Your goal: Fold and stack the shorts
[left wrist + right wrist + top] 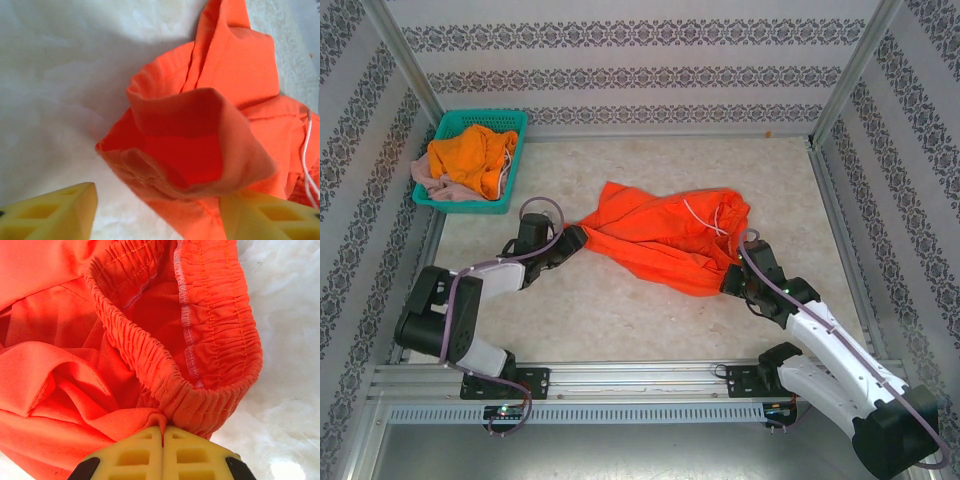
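Pale speckled tabletop (pixel 620 310), boxed on three sides by patterned wall panels (pixel 620 80). Clock bearings are taken from the top view, with the arm bases at 6 o'clock.

Left gripper (pixel 570 240) (pixel 157 200): jaws apart, not clamped on anything. In the wrist view the two yellow fingers (pixel 60 210) stand well separated. The one at 5 o'clock touches cloth. The one at 7 o'clock sits over bare table, just beside the fabric. The gripper is at the 9 o'clock tip of the garment.

Right gripper (pixel 732 282) (pixel 162 432): clenched on cloth. In the wrist view its fingers are pressed together, with a fold of the gathered elastic waistband (pixel 210 340) nipped between them. The gripper is at the 4 o'clock edge of the garment.

Garment: red-orange cloth shorts (pixel 660 235) (pixel 240 65) (pixel 60 390), crumpled and unfolded at table centre, lying between the two grippers. The narrow bunched end points to 9 o'clock and the wider waist end lies toward 3 o'clock. The leg opening (pixel 185 145) gapes toward the left wrist camera. A thin white drawstring (pixel 705 218) (pixel 310 165) lies looped over the waist end.

Teal plastic mesh basket (pixel 513 165) at 10 o'clock, in the back-left corner, well apart from the garment. Inside it, bright orange cloth shorts (pixel 470 155) are heaped on top. Dusty pink cloth shorts (pixel 425 175) lie beneath, at the 9 o'clock rim. Both are crumpled.
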`<state>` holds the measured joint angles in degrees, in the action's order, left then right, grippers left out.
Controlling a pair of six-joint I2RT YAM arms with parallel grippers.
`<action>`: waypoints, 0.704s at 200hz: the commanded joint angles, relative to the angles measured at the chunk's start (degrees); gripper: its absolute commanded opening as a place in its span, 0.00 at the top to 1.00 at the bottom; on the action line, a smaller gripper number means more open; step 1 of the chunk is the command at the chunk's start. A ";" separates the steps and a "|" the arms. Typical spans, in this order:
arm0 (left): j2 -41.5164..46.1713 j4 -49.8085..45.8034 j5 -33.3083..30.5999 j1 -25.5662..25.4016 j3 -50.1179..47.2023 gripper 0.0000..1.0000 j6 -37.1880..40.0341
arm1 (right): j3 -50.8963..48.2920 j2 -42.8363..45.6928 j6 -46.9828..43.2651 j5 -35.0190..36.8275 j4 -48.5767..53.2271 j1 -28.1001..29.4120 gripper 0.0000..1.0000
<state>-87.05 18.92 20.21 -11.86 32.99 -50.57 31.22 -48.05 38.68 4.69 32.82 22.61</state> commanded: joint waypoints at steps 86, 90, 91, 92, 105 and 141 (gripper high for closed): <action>0.57 0.58 0.89 3.07 10.88 1.00 3.80 | 7.32 -5.59 -5.86 -1.37 -3.02 -6.48 1.00; 0.72 -0.11 0.89 3.11 11.88 1.00 4.28 | 8.31 -6.44 -6.43 -1.63 -3.33 -6.81 1.00; 0.73 -0.37 0.93 3.09 12.16 1.00 4.40 | 8.63 -6.66 -6.65 -1.67 -3.40 -6.89 1.00; 0.73 -0.59 0.87 3.12 12.48 1.00 4.59 | 8.96 -6.90 -6.80 -1.68 -3.47 -6.97 1.00; 0.41 -4.04 0.97 3.20 17.11 1.00 6.89 | 13.85 -10.68 -9.10 -2.83 -4.47 -8.12 1.00; -4.78 -15.90 1.03 6.31 37.91 1.00 10.96 | 38.58 -27.90 -15.26 -6.93 -4.58 -11.60 1.00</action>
<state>-89.19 10.39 22.04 -8.43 58.24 -44.51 54.61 -67.07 29.19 1.17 31.05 12.93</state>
